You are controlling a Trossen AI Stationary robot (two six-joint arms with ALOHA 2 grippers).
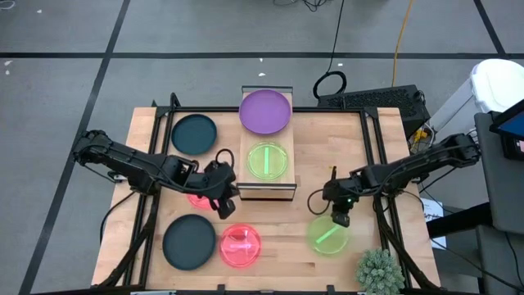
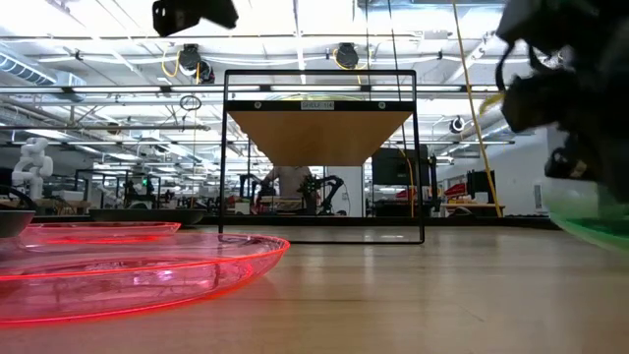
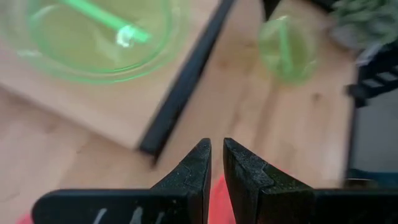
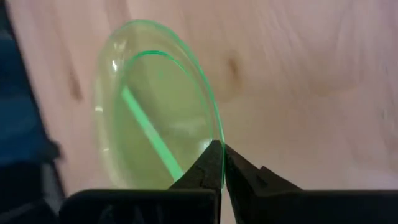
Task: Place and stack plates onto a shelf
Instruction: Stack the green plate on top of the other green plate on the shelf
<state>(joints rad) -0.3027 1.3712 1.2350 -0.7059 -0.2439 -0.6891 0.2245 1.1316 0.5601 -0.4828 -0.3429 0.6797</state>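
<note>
The shelf (image 1: 278, 187) stands mid-table with a green plate (image 1: 268, 161) flat on its wood top and a purple plate (image 1: 264, 111) at its far end. My right gripper (image 1: 340, 217) is shut on a second green plate (image 1: 327, 237) right of the shelf. My left gripper (image 1: 223, 203) hovers left of the shelf, slightly open and empty, high over a pink plate (image 1: 196, 197) that lies on the table. Another pink plate (image 1: 240, 245) and two dark plates (image 1: 194, 133) (image 1: 188, 242) lie flat on the left half. My right gripper pinches the green plate's rim (image 4: 216, 132) between its two fingertips, on the far right side. The fingers slant down from above. The plate (image 2: 590, 224) hangs tilted below them and looks raised off the table.
A potted plant (image 1: 379, 270) stands at the near right corner. Black frame rails (image 1: 378, 156) run along both sides of the table. Bare wood lies between the shelf and the held plate.
</note>
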